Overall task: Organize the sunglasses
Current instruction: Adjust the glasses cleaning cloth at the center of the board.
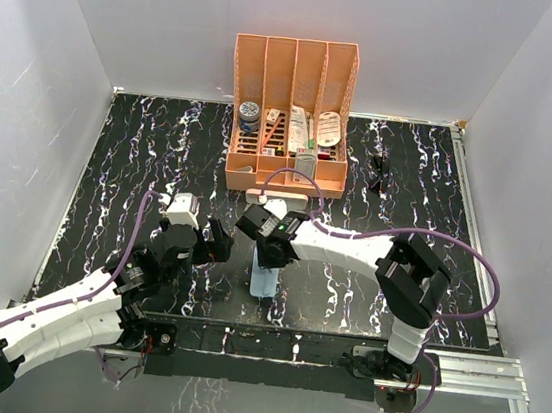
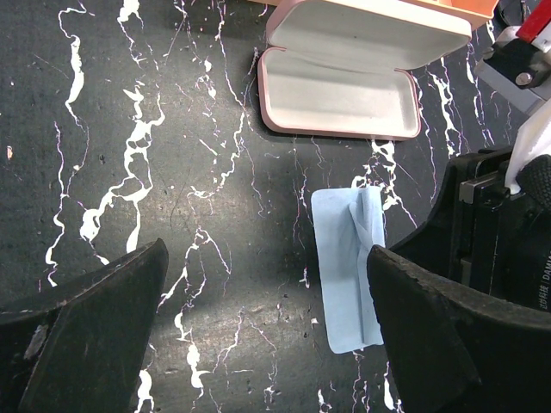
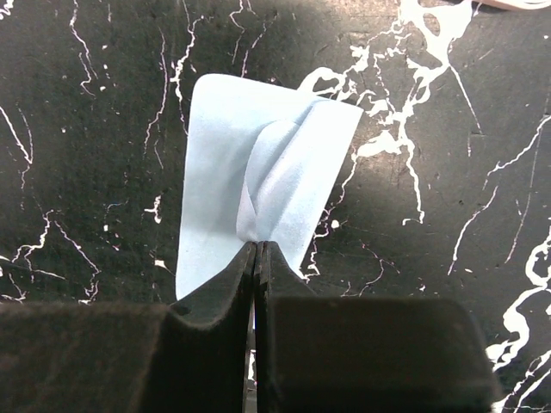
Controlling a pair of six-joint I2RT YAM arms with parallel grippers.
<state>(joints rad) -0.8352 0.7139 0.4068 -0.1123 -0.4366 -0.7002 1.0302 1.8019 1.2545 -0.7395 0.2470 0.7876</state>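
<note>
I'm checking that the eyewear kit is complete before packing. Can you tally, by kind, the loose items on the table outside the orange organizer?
sunglasses: 1
pink glasses case, open: 1
light blue cloth: 1
Total: 3

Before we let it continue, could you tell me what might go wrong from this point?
The right gripper pinches only a raised fold of the blue cloth, so it could slip free or crumple when moved. The open left gripper hangs close beside the right one, so the two could bump. The open case lies just beyond the cloth and could be knocked.
</note>
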